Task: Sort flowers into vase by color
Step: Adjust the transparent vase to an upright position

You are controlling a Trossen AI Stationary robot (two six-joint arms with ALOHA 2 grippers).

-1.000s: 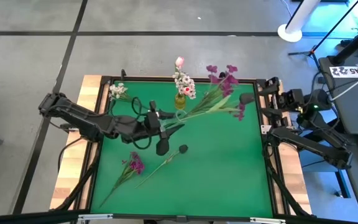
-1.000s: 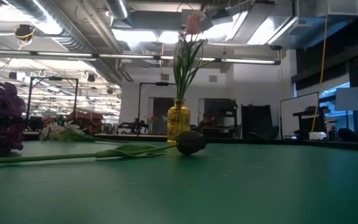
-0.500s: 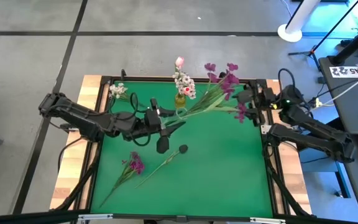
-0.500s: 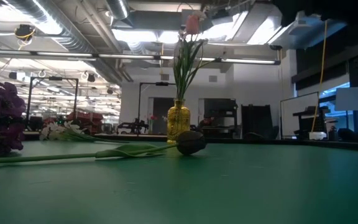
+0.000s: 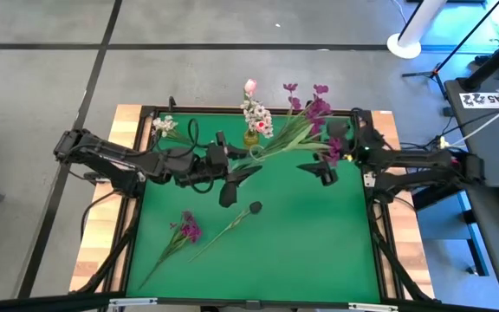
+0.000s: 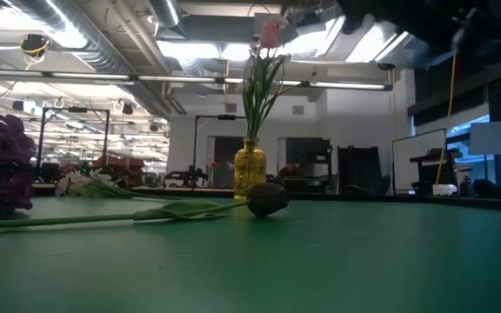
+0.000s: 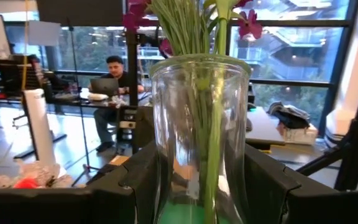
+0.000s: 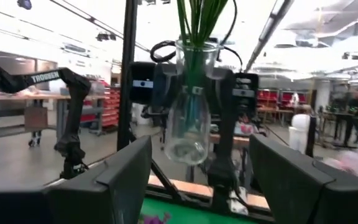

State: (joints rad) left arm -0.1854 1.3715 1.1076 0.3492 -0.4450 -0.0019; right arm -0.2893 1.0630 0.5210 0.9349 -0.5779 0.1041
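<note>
The work surface is a green mat (image 5: 301,234) in a black frame, mounted on a wooden table (image 5: 100,243) over a grey concrete floor; the low view shows an open workshop with ceiling ducts and strip lights behind it. A yellow vase (image 5: 250,139) stands at the mat's 12 o'clock edge, holding white clusters (image 5: 256,117) and a pink bud (image 5: 250,86). A white sprig (image 5: 164,126) lies at the 10 o'clock corner. A purple sprig (image 5: 185,228) and a dark bloom (image 5: 255,208) on its stem lie at 7 o'clock, near each other. The left gripper (image 5: 243,165) is clamped on a clear glass vase (image 7: 199,137) tilted toward 2 o'clock, with the purple flowers (image 5: 312,111) projecting from its mouth. The right gripper (image 5: 320,171) is at 2 o'clock, jaws apart, just beside the purple blossoms; the wrist view shows the glass vase just ahead, between its fingers (image 8: 110,177). A seated person (image 7: 112,84) is visible in the room behind. Compared with one second earlier, the right arm has extended from the table's edge onto the mat, and the held flowers have shifted slightly toward 12 o'clock.
</note>
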